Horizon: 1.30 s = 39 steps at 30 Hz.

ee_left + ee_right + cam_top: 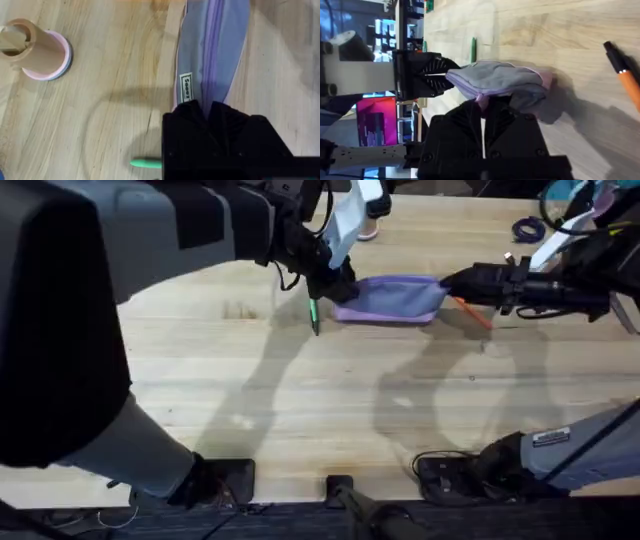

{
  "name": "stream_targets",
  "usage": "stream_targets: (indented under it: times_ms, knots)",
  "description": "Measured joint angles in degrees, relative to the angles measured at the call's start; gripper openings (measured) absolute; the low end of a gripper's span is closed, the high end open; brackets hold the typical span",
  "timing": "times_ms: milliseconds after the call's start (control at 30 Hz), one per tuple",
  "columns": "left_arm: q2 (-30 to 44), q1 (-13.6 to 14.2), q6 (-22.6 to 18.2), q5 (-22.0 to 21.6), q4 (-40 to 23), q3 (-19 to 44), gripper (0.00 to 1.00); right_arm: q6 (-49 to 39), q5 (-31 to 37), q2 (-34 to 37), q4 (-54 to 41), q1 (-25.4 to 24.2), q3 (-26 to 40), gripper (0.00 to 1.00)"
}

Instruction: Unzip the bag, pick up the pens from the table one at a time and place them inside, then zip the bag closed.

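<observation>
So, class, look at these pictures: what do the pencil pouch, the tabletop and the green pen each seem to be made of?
The pencil pouch looks like soft lilac fabric with a matte finish: it sags and creases where held, and carries a sewn label. The tabletop looks like pale wood with a smooth finish: long planks with visible grain. The green pen is probably plastic, judging by its even bright colour, though that is uncertain.

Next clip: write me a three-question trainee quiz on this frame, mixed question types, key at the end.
1. True or false: the green pen is already inside the bag.
2. Which gripper is at the bag's end nearest the orange pen? A) left gripper B) right gripper
3. Fill in: the bag rests on the ____.

Key:
1. False; it lies on the table by the left gripper.
2. B; the right gripper pinches that end, the left gripper pinches the other.
3. table
</observation>
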State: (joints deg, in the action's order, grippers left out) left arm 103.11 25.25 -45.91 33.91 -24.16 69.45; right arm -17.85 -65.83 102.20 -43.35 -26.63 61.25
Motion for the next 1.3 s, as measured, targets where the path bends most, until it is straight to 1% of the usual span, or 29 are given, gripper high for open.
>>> stream_targets:
  times_ms: [233, 467, 633, 900, 1033, 1300]
  knots:
    - [0.0, 0.01, 0.0, -0.02, -0.02, 0.0, 0.043, 0.97, -0.12, -0.09, -0.02, -0.01, 0.43, 0.032]
    - [0.0, 0.01, 0.0, 0.74, -0.04, 0.0, 0.043, 1.18, 0.38, -2.73, -0.35, 0.12, 2.03, 0.032]
    - [0.0, 0.08, 0.0, 1.25, -0.1, 0.0, 0.043, 1.22, 1.78, -3.46, -2.73, 0.21, 4.22, 0.032]
    - [0.01, 0.11, 0.0, 1.25, -0.31, 0.0, 0.042, 1.53, 2.83, -4.09, -3.41, 0.32, 4.59, 0.032]
    - [0.0, 0.11, 0.0, 1.14, -0.5, 0.0, 0.042, 1.6, 2.87, -4.99, -3.35, 1.99, 4.74, 0.032]
    - [0.0, -0.1, 0.01, 0.81, -0.75, 0.0, 0.042, 1.61, 5.76, -5.12, -2.52, 9.04, 5.44, 0.03]
